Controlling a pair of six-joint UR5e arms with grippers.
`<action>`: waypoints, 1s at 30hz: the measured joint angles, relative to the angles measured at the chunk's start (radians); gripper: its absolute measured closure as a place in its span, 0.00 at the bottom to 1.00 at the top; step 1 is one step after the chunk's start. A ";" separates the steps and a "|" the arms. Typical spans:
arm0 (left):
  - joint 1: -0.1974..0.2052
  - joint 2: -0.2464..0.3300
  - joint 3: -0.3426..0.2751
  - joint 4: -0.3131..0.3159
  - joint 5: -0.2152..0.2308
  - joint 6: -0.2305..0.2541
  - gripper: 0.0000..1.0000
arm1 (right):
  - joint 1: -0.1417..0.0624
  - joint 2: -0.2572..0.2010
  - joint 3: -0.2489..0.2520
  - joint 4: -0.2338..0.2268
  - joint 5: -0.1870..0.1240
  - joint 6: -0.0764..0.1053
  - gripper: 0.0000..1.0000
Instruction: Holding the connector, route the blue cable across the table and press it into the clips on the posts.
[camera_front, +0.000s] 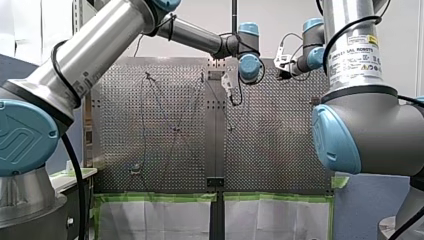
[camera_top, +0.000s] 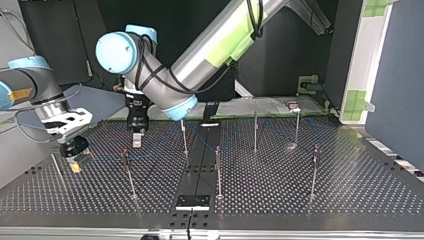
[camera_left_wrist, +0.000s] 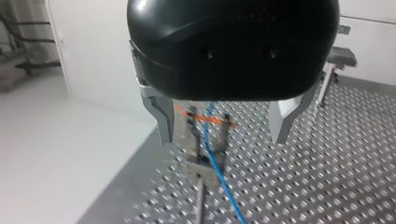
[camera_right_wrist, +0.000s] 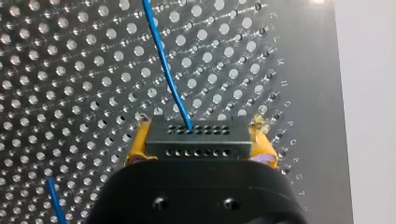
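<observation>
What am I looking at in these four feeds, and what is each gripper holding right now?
These are two robot arms at a perforated metal table. The front view looks from behind them; the top view faces them, so sides swap. Each wrist view rides on one arm, looking along its gripper. Thin upright metal posts stand on the table. My right gripper, with yellow pads, is shut on a dark grey rectangular connector; a thin blue cable runs from it across the table. My left gripper, black with metal fingers, is open and holds nothing; a post's clip sits ahead between its fingers, with the cable passing through or beside it.
</observation>
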 joint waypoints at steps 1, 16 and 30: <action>-0.001 0.007 -0.007 0.007 0.000 0.000 0.00 | 0.001 0.000 0.000 0.000 0.000 0.000 1.00; -0.019 0.139 -0.139 0.140 -0.017 -0.005 0.00 | 0.006 0.001 0.000 0.001 0.000 -0.001 1.00; 0.005 0.257 -0.257 0.257 -0.021 -0.075 0.00 | 0.012 0.001 0.000 0.001 0.000 -0.002 1.00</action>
